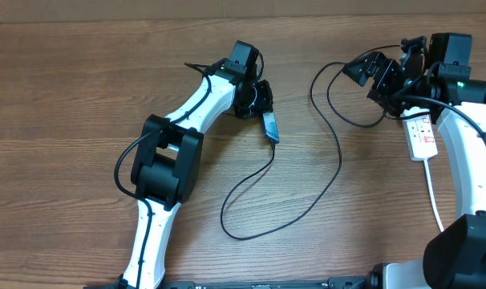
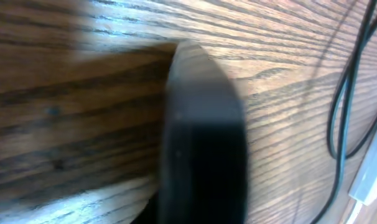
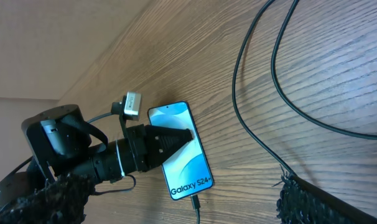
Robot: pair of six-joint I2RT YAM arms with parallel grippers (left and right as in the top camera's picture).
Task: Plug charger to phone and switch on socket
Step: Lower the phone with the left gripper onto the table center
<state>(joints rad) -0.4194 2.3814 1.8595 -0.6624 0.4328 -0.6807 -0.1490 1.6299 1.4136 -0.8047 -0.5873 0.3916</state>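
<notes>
Jaws of our right gripper (image 1: 374, 79) gape empty; our left gripper (image 3: 185, 135) has its jaws closed over the phone (image 3: 190, 167).

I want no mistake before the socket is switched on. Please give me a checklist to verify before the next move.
1. The charger tip in the phone: ok, it meets the phone's lower edge.
2. The left gripper off the phone: not ok, it is over the screen.
3. The right gripper open and empty: ok.
4. The charger's other end in the socket: cannot tell, the right arm hides it.
5. The socket's switch position: cannot tell, too small.
</notes>
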